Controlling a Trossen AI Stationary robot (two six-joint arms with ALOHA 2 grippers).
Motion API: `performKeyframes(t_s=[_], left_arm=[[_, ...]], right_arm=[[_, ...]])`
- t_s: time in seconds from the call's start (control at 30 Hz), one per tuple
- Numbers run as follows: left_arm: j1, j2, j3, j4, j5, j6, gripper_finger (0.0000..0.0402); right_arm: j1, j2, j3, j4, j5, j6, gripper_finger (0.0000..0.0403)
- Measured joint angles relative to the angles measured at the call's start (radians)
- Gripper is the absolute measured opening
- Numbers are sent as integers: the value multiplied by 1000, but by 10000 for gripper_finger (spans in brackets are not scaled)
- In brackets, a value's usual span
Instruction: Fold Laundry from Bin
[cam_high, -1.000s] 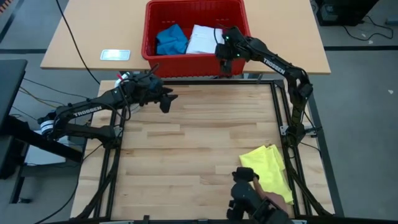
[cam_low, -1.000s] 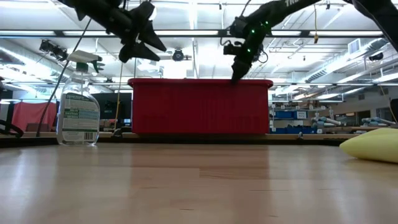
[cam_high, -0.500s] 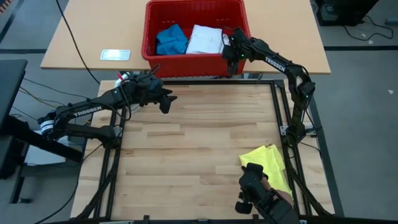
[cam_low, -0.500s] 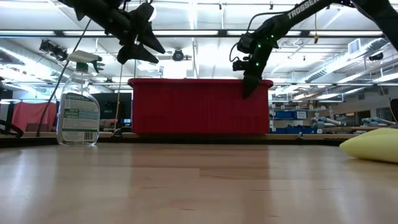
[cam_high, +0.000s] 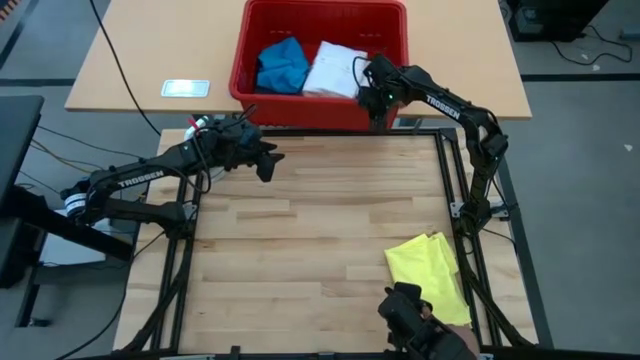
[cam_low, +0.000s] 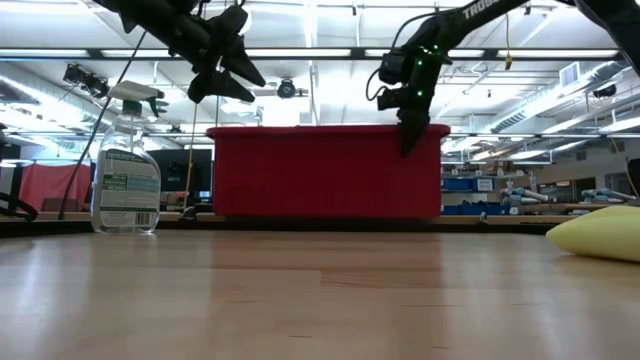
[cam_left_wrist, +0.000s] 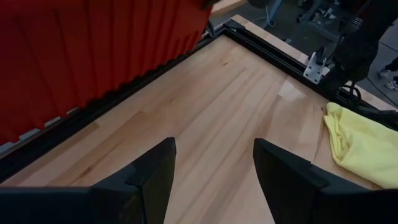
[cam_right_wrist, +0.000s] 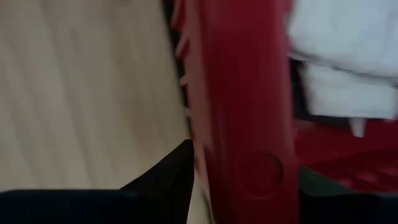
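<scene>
Red rectangular plastic bin (cam_high: 318, 100): right tool (cam_high: 377, 98) pinches its near rim; left tool (cam_high: 268, 160) hovers spread above the wooden table (cam_high: 300, 250)

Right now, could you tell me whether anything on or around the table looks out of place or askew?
Yes: the red bin sits skewed on the tan table, and the right gripper straddles its near rim, not the white shirt.
</scene>
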Motion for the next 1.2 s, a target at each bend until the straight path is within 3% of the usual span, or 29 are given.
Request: performKeyframes(t_s=[0.77,0.93,1.2], left_arm=[[46,0,0,-1,-3,17,222],[46,0,0,-2,-3,10,222],[52,0,0,-2,1,34,222]], right_arm=[[23,-54,-1,-288,-57,104,157],[48,-55,-3,-395,-101,129,157],[86,-67,-3,-426,-189,274,158]])
